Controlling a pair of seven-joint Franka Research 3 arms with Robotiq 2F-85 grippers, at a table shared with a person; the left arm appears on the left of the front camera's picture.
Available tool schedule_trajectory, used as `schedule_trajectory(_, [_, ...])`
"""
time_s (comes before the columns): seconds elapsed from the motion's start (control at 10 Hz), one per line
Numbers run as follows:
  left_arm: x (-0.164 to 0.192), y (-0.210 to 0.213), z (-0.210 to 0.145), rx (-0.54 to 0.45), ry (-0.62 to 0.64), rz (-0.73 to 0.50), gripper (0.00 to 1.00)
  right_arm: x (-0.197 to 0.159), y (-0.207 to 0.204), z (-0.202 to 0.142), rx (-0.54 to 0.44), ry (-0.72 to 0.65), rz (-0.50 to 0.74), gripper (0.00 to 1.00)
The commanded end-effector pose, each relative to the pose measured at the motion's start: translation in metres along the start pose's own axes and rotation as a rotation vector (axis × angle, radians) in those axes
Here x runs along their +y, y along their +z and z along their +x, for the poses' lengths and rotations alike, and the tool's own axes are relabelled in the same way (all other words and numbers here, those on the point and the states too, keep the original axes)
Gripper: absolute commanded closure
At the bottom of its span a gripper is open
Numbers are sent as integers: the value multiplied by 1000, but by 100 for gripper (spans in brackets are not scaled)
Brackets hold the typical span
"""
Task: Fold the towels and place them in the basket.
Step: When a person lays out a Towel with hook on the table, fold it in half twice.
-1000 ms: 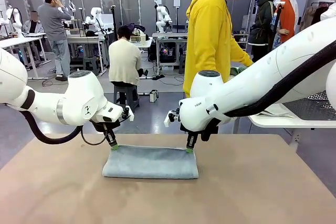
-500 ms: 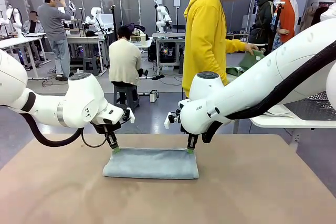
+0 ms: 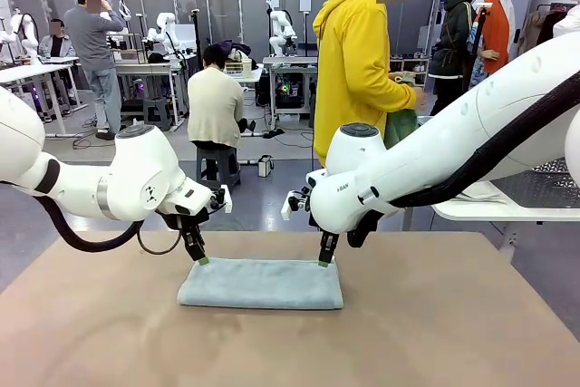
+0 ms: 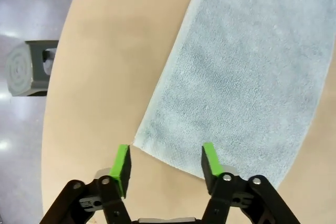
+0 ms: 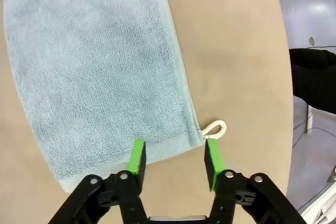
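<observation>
Compared with 1 second ago, both end effectors have let go of the pale blue-grey towel (image 3: pixel 261 283). Their tips were pinched on its 2 far corners then and stand apart now. The person in the yellow hoodie (image 3: pixel 353 70) has turned and brought a green towel (image 3: pixel 399 126) in front of the body.

The left end effector (image 4: pixel 165 161) is wide open and holds nothing. The towel's far left corner lies just below it, between its green pads (image 4: pixel 122 163). The folded towel lies flat across the middle of the bench (image 3: pixel 435 333). The right end effector (image 5: pixel 175 156) is partly open and also empty. It hangs above the far right corner, where a small white loop (image 5: pixel 215 128) sticks out beside 1 pad.

The bench is bare brown board. Behind it is a workshop with other tables and with people seated and standing.
</observation>
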State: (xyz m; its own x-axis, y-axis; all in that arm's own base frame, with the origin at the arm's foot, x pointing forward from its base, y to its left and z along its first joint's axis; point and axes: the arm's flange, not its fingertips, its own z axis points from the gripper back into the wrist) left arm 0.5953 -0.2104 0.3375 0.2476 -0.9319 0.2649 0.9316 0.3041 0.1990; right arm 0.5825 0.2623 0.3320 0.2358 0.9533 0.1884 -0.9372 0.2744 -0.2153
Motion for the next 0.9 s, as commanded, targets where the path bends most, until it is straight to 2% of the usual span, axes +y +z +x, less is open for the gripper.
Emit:
schedule_trajectory(0.0, [-4,13,-10,-39,-25,4,6,4,5,-3,-17,-13,-36,0])
schedule_trajectory(0.1, [-4,18,-12,-34,-37,0,0,4,7,-2,-20,-7,-35,9])
schedule_trajectory(0.2, [-4,21,-12,-34,-43,-7,0,3,8,-1,-20,-4,-34,0])
schedule_trajectory(0.4, [-7,27,-12,-47,-35,-23,0,3,11,0,-21,-6,-34,0])
schedule_trajectory(0.5, [0,15,-2,-10,-23,14,0,0,5,4,-19,4,-18,0])
schedule_trajectory(0.8, [0,15,-2,-10,-23,14,0,0,5,4,-19,4,-18,0])
